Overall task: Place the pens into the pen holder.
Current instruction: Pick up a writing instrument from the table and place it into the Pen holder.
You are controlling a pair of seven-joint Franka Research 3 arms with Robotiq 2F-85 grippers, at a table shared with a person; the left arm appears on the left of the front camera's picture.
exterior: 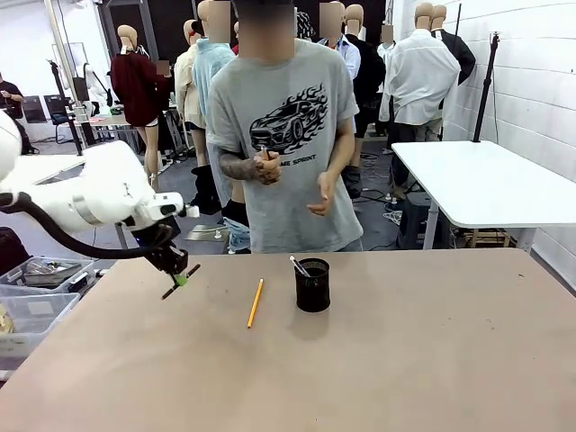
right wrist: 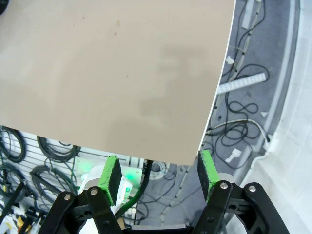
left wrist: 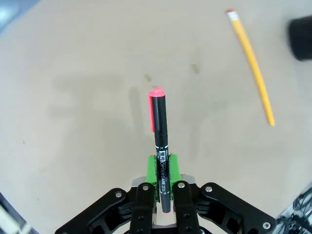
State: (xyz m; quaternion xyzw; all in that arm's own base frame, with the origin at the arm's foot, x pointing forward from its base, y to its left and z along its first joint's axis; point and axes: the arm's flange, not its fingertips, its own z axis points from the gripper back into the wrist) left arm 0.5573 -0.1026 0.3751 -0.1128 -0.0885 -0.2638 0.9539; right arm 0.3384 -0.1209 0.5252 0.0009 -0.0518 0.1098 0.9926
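My left gripper (exterior: 179, 279) (left wrist: 163, 168) is shut on a dark pen (left wrist: 160, 141) (exterior: 181, 281) with a red cap, holding it a little above the brown table at the left. A yellow pencil (exterior: 256, 302) (left wrist: 251, 66) lies flat on the table between that gripper and the pen holder. The black mesh pen holder (exterior: 312, 284) (left wrist: 301, 38) stands upright near the table's middle, with a whitish pen (exterior: 298, 265) leaning inside it. My right gripper (right wrist: 158, 174) hangs open over the table's edge with nothing between its green pads.
A person (exterior: 288, 135) in a grey T-shirt stands at the far side of the table (exterior: 378, 360), hands held at the chest. Plastic bins (exterior: 31, 301) sit off the left edge. Cables (right wrist: 239, 112) lie on the floor past the table's edge.
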